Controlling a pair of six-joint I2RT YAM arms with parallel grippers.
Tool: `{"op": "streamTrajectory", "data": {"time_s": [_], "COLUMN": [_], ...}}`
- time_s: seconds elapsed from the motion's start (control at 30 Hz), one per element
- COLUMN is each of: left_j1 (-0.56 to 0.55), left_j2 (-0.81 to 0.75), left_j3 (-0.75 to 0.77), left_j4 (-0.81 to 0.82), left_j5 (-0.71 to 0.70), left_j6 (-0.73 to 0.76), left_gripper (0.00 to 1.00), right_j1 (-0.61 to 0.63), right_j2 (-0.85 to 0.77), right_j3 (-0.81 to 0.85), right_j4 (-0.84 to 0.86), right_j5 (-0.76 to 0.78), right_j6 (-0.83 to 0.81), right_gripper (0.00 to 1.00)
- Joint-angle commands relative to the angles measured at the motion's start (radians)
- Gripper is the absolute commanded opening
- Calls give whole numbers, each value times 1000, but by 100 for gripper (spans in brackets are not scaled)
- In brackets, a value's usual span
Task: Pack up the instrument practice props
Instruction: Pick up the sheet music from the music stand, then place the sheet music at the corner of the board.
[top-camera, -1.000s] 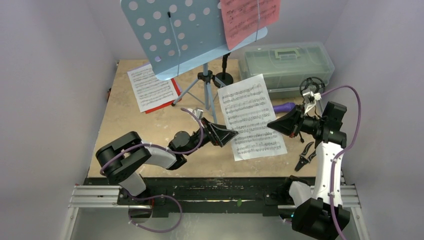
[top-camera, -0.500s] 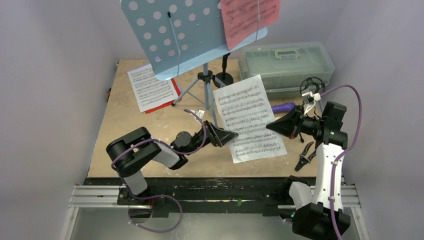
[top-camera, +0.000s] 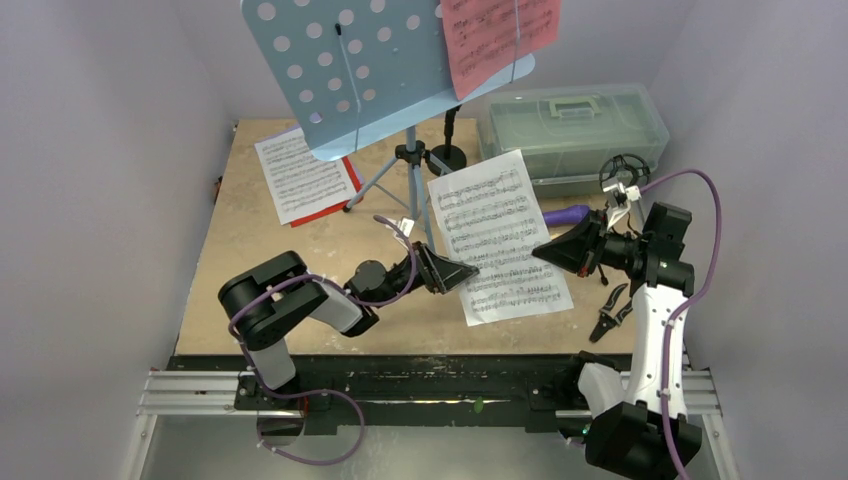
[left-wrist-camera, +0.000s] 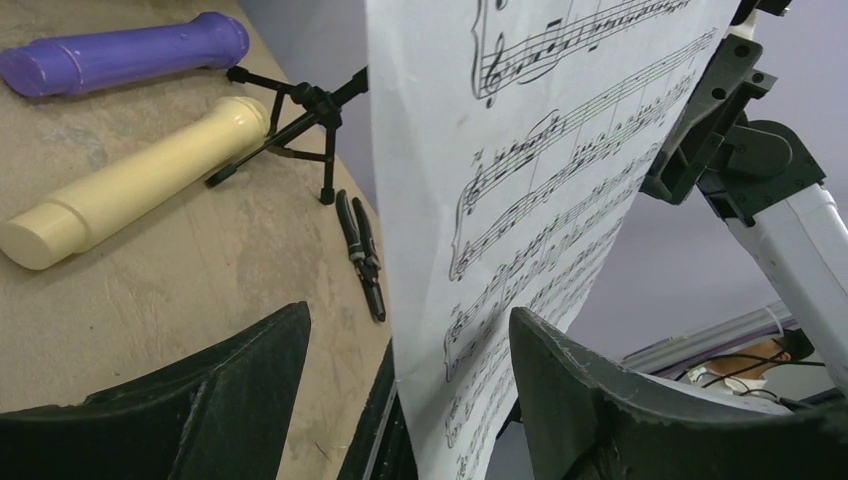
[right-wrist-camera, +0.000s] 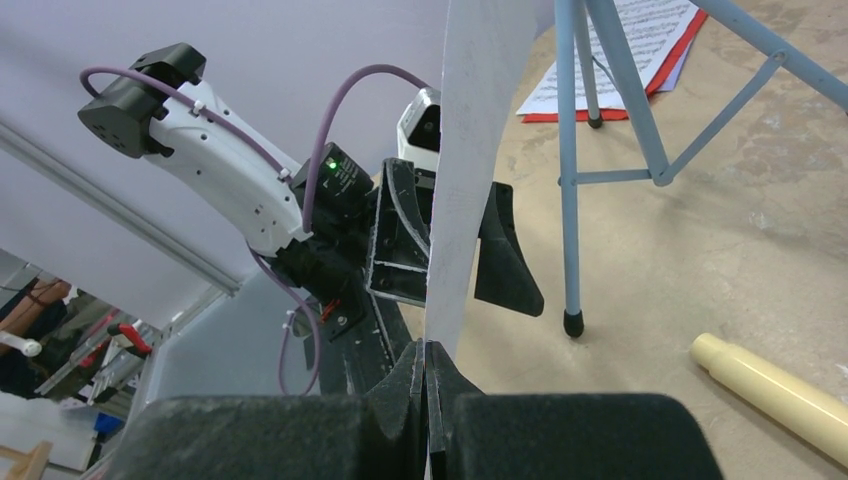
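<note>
My right gripper (top-camera: 540, 252) is shut on the right edge of a printed sheet of music (top-camera: 495, 235) and holds it above the table; the pinch shows in the right wrist view (right-wrist-camera: 427, 350). My left gripper (top-camera: 470, 270) is open, its jaws on either side of the sheet's (left-wrist-camera: 540, 150) left edge without closing on it (left-wrist-camera: 410, 315). The light-blue music rest (top-camera: 370, 70) stands at the back on tripod legs and holds a red sheet (top-camera: 500, 35). A second sheet (top-camera: 300, 175) lies on the red folder (top-camera: 335, 205). The purple microphone (left-wrist-camera: 120, 55) and the cream microphone (left-wrist-camera: 130, 185) lie on the table under the held sheet.
A translucent grey-green box (top-camera: 575, 125) with a handle stands at the back right. One black mic holder (top-camera: 622, 175) stands right of the held sheet, another (top-camera: 447, 155) behind the tripod. Small black pliers (top-camera: 608, 315) lie near the table's right front edge.
The held sheet has barely moved, and its edge still sits between the left jaws. The left arm's elbow has swung right. The right arm has barely moved.
</note>
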Motion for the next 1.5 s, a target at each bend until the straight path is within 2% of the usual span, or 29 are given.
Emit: {"op": "streamTrajectory", "data": {"time_s": [0.0,0.07,0.17,0.2,0.3,0.37,0.43,0.47,0.53,0.6,0.7,0.73,0.87,0.93,1.03,1.1,1.17,1.23,1.47], "left_j1": [4,3,5,6,19,32,44,50,64,85,118,132,185,195,198,199,199,204,258], "left_j2": [-29,-38,-49,-51,-52,-48,-44,-45,-56,-86,-158,-189,-384,-501,-669,-756,-820,-851,-791], "left_j3": [42,46,50,50,44,38,33,28,12,-8,-50,-66,-130,-127,-81,-56,-47,-38,69], "left_j4": [328,328,328,328,327,328,328,328,313,266,145,94,-217,-485,-893,-1071,-1175,-1228,-1346], "left_j5": [38,42,53,56,62,72,84,85,93,112,147,159,191,150,-1,-149,-298,-387,-463], "left_j6": [-16,-13,-4,-2,-6,-19,-35,-38,-41,-34,-2,14,158,268,437,496,513,515,518], "left_gripper": [71,67,53,43,20,0,0,0,0,0,0,0,0,0,0,0,0,0,0], "right_j1": [5,5,4,4,5,6,5,5,5,5,6,5,3,-3,-18,-25,-31,-34,-40], "right_j2": [2,0,0,0,0,-1,-3,-3,0,7,37,53,133,163,187,193,189,172,51], "right_j3": [-8,-13,-18,-18,-21,-24,-26,-26,-23,-5,47,62,79,58,24,25,20,9,-50], "right_j4": [22,30,46,49,56,63,70,72,65,43,-53,-88,-77,-39,37,54,64,69,143], "right_j5": [-70,-61,-46,-41,-25,-7,14,21,34,71,178,194,247,267,312,355,372,375,439], "right_j6": [-2,3,15,15,15,15,14,9,-14,-58,-230,-305,-370,-373,-345,-332,-323,-317,-269], "right_gripper": [0,0,0,0,0,0,8,17,46,69,93,98,99,99,99,99,99,99,99]}}
